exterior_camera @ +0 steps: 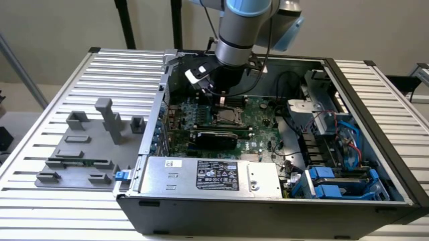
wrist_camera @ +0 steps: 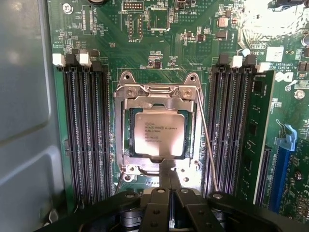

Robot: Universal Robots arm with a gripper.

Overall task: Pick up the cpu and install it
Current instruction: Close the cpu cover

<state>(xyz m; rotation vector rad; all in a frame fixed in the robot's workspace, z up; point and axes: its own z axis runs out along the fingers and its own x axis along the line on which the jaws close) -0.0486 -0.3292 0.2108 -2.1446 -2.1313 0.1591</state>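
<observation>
Your cpu (wrist_camera: 159,135) lies flat in the socket frame (wrist_camera: 157,94), apparently seated, memory slots (wrist_camera: 87,130) flanking both sides; your clenched gripper (wrist_camera: 164,181) hovers at its edge, empty.

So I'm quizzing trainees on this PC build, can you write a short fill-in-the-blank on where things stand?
1. The cpu lies inside the ____ on the motherboard.
2. The gripper fingers are ____, holding nothing.
3. In the exterior view the grey fixture blocks sit to the ____ of the computer case.

Missing words: socket; shut; left
</observation>
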